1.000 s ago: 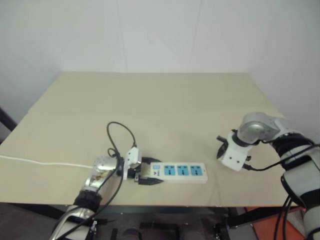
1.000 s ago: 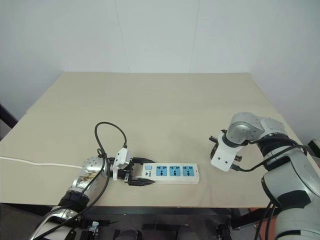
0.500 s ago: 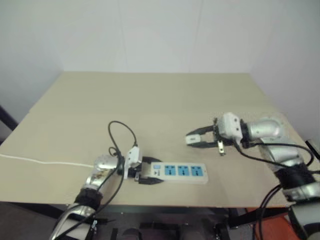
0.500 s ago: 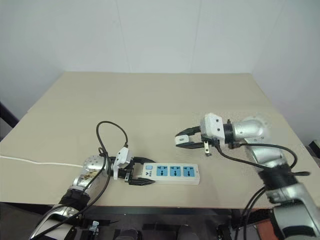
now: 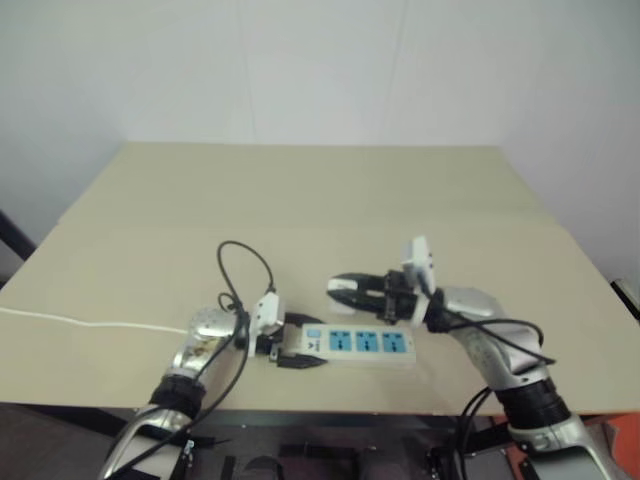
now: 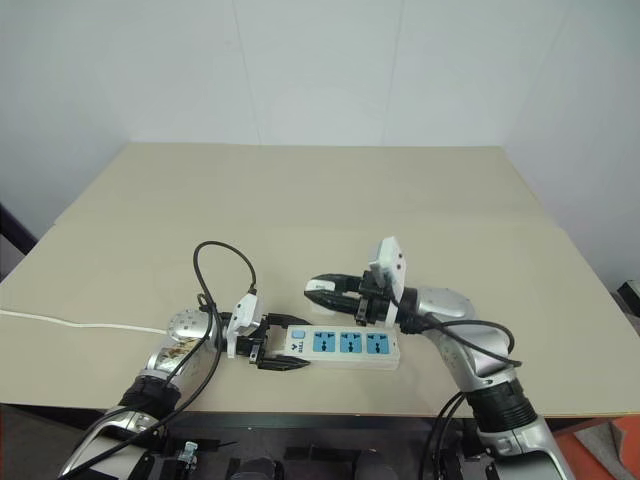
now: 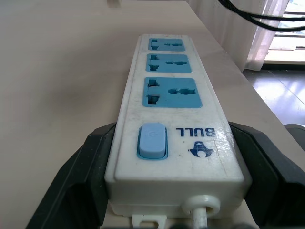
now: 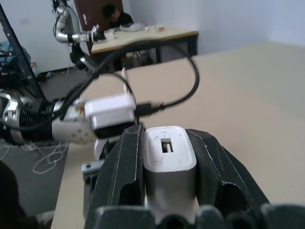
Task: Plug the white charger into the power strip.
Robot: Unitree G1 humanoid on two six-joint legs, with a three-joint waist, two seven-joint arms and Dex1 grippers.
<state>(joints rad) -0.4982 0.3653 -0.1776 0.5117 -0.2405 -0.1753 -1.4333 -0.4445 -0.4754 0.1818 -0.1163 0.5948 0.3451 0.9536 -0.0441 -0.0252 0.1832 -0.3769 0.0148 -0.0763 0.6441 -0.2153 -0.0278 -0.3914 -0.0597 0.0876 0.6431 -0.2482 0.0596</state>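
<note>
Tan table (image 6: 330, 190) against a plain white wall, seen from above. Power strip (image 6: 345, 344) lying flat near the front edge, three blue sockets facing up, long axis running left to right, switch end at the robot's left. Thin white cord (image 6: 70, 323) trailing from that end off the table's left side.

Left gripper (image 6: 268, 351) low on the table, pointing right, its two black fingers (image 7: 83, 167) spread and pressed against both long sides of the strip at the switch end, clamping it. Blue switch (image 7: 152, 140) and a printed logo just in front of those fingers in the left wrist view; all three sockets unoccupied. Black cable (image 6: 222, 270) looping up over the left wrist.

Right gripper (image 6: 322, 290) held above the table, pointing left, just behind and above the strip's middle, apart from it. Fingers closed tight on the charger (image 8: 169, 155), a small white block squeezed between the two black pads in the right wrist view, a small slot on its exposed face. Charger (image 6: 318, 288) visible at the fingertips from overhead as a pale tip. Left gripper and arm blurred beyond it in that wrist view. In the far background there, another table and a seated person (image 8: 116, 15).
</note>
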